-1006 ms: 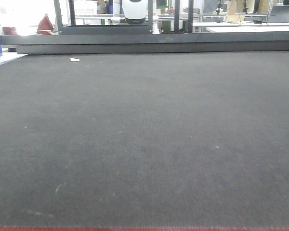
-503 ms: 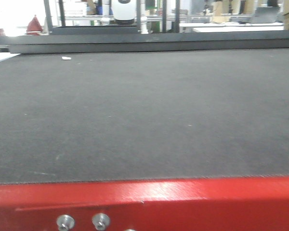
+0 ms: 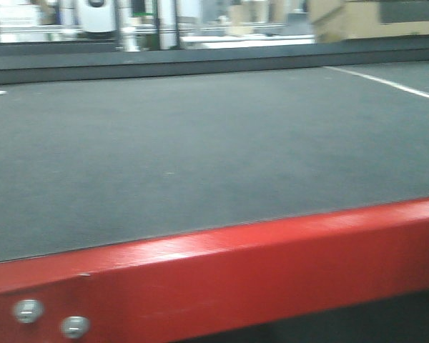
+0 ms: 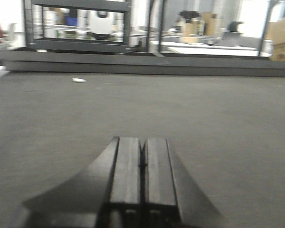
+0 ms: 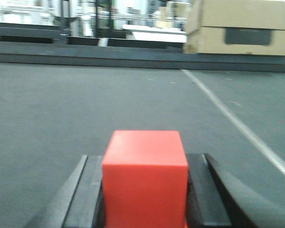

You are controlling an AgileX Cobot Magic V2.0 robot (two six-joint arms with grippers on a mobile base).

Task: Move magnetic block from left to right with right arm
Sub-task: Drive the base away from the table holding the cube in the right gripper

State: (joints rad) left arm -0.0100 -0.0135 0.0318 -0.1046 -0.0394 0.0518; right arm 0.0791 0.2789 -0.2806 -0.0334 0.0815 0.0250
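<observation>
Our right gripper point(image 5: 143, 202) pinched the magnetic block point(image 5: 145, 173) by opposite flat faces. That hold suited a rigid, probably light cube with smooth, slippery sides. Our left gripper point(image 4: 142, 180) was pressed together, empty.

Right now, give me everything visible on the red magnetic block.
The magnetic block shows only in the right wrist view: a plain bright red cube, smooth matte faces, crisp edges, no marks. Top and near face visible; base cut off by the frame. It sits upright, clamped in the right gripper, dark pads against both flanks. Contact with the mat: none.
</observation>
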